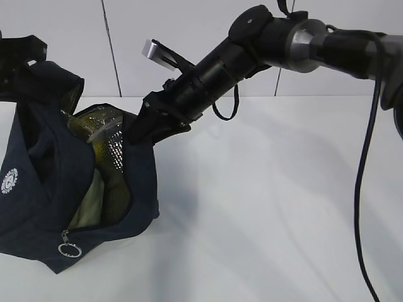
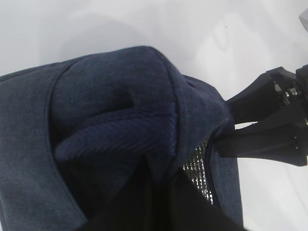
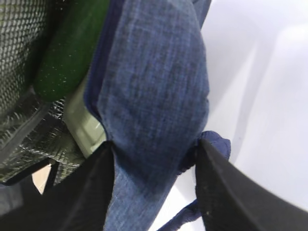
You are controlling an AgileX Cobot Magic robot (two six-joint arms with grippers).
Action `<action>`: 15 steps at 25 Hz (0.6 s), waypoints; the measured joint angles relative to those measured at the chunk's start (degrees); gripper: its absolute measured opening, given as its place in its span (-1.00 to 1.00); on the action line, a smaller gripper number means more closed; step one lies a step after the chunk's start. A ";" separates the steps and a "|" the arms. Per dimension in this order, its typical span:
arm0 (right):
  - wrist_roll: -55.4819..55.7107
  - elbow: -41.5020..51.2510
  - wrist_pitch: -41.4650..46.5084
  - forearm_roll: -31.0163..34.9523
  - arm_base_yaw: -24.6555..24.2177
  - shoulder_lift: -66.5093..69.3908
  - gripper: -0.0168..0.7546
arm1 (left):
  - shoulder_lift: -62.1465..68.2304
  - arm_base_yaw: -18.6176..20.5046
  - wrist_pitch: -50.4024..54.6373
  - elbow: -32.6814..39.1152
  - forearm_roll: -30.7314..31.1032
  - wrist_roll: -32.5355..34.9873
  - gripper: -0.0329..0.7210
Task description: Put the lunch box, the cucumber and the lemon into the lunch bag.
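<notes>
A white table (image 1: 283, 207) fills the scene, with a pale wall behind it. At the left of the table sits the lunch bag (image 1: 44, 189), a dark navy fabric bag with a small white round logo (image 1: 9, 180) on its near left face and a metal ring pull (image 1: 69, 250) hanging at its near lower edge. Its top is open, showing silvery lining (image 1: 116, 148).

A black right arm (image 1: 264, 44) reaches in from the upper right, slanting down to the bag's right rim. The right gripper (image 3: 154, 159) has its two fingers (image 3: 231, 192) spread on either side of the bag's navy wall, one inside and one outside; whether they press the fabric cannot be told.

The left gripper (image 1: 19, 53) is at the bag's far left top, closed; the fabric bunches beneath it, though its fingertips are hidden.

Inside the bag, the dark green cucumber (image 3: 72, 48) lies against the lining, above the pale green lid of the lunch box (image 3: 84, 122). The lemon is not visible.
</notes>
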 joint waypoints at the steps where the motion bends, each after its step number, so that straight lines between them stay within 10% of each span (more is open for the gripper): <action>1: 0.00 0.00 0.00 0.14 0.00 0.00 0.13 | 0.00 0.00 0.00 0.00 0.00 0.00 -0.93; 6: 0.00 0.00 0.00 0.40 0.00 0.00 0.05 | 0.00 0.00 0.00 0.00 0.00 0.11 -0.93; 12: -0.67 0.00 0.00 0.40 0.00 0.12 -0.78 | 0.00 0.00 0.00 0.00 -1.35 0.99 -0.93; 15: -1.22 0.00 0.00 0.40 0.00 0.12 -0.88 | 0.00 0.00 -0.11 0.00 -1.71 1.21 -0.93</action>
